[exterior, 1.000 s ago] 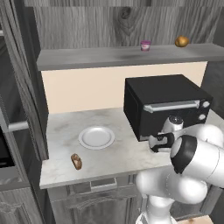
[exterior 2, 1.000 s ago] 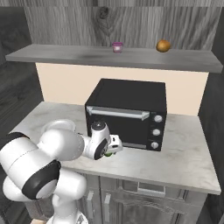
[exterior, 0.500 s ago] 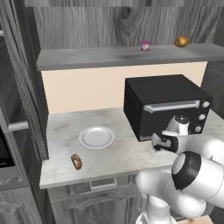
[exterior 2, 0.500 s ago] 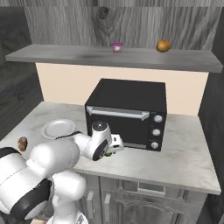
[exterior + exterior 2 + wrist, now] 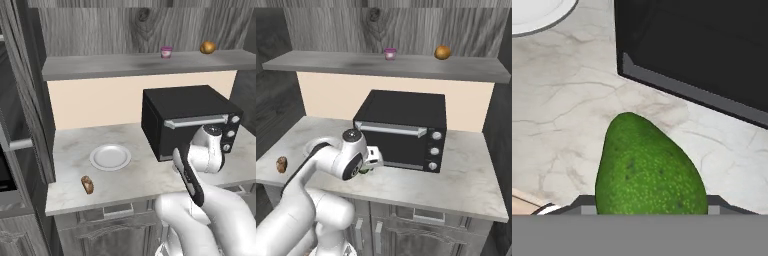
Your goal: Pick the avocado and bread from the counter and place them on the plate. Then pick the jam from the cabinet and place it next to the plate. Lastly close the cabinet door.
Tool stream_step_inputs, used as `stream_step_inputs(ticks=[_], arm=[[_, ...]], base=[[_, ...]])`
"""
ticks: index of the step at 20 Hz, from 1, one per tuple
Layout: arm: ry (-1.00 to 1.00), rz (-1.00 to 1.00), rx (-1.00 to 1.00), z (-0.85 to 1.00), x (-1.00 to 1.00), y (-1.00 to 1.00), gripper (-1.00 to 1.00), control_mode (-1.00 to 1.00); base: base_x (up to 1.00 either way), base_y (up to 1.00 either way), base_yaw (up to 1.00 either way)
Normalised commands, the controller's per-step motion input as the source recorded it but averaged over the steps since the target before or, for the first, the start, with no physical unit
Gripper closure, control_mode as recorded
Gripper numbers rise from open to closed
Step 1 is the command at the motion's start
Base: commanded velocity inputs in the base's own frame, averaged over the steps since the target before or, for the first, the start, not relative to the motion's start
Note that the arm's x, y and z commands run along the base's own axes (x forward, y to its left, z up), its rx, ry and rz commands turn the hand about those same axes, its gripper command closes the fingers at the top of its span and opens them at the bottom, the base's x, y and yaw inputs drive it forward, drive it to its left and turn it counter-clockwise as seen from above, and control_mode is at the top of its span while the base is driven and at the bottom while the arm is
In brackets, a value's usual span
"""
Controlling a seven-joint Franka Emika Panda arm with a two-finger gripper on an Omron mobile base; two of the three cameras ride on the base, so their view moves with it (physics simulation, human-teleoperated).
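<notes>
Far left, near the counter's front edge: the bread, lying alone. A little right and farther back: the plate, bare, well apart from the bread. Right again: the black microwave, with the gripper low at its near left corner, jaws pinching the avocado, narrow end pointing away from the hand, over marbled stone just beside the microwave's base. Up on the cabinet shelf: the jam, then, farther right, an orange-brown fruit, well apart.
</notes>
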Motion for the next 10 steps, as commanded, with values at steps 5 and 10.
stream_step_inputs(ticks=[5,10], arm=[[0.0,0.05,0.0,0.27,-0.11,1.0,1.0,-1.0],[0.0,0.08,0.0,0.13,0.0,1.0,1.0,-1.0]], base=[[0.0,0.0,0.0],[0.0,0.0,0.0]])
